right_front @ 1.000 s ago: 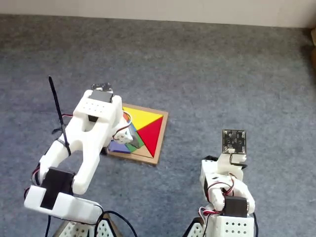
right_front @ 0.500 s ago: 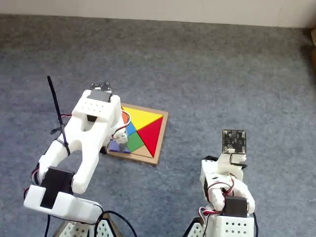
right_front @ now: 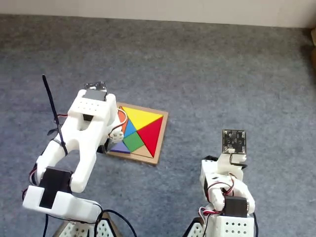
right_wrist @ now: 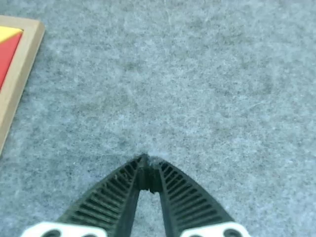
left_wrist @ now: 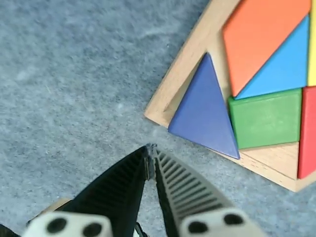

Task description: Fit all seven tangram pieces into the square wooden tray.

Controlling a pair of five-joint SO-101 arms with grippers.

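Now you are pulling your left hand back off the square wooden tray, closed and empty; the blue wooden triangle is lying askew over the tray's corner rim, seemingly unseated.

arms: white shells, black motors | fingers: black, ribbed, pointed | wires: red, white

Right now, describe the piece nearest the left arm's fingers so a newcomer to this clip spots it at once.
Find the square wooden tray on the grey carpet, then its corner nearest the left arm's shut fingers. There lies a dark blue triangle beside the green square; unlike its neighbours, it overlaps the tray's rim.
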